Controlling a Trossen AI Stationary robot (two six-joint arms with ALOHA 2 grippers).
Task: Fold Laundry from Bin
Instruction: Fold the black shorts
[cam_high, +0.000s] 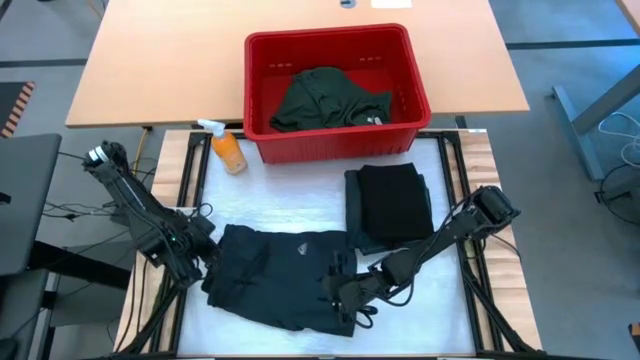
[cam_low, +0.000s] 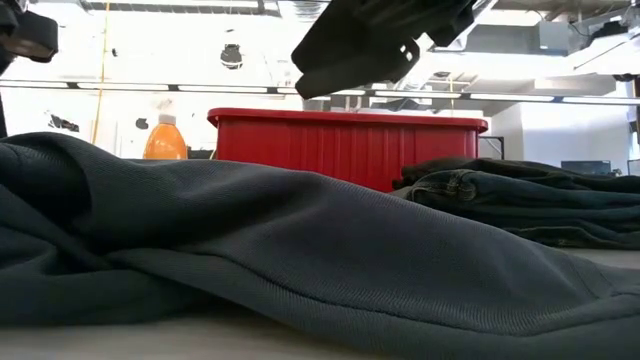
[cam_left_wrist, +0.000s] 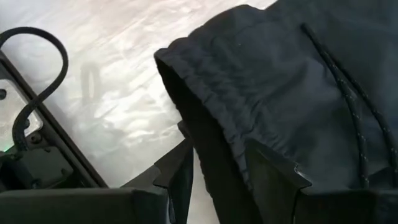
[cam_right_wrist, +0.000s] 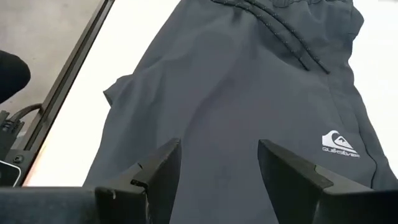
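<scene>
High view: left pincer (cam_high: 203, 262) straddles the dark garment's (cam_high: 275, 270) edge; right pincer (cam_high: 343, 290) open above it.

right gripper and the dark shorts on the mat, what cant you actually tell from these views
- High view: the right gripper blends into the dark shorts; finger contact is unreadable.
- Right wrist view: fingers stand apart above the cloth, but how high above it is unclear.
- Low view: the shorts fill the foreground, hiding the mat and the base of the bin.
- Left wrist view: the left gripper straddles the waistband; whether it pinches is unclear.
</scene>
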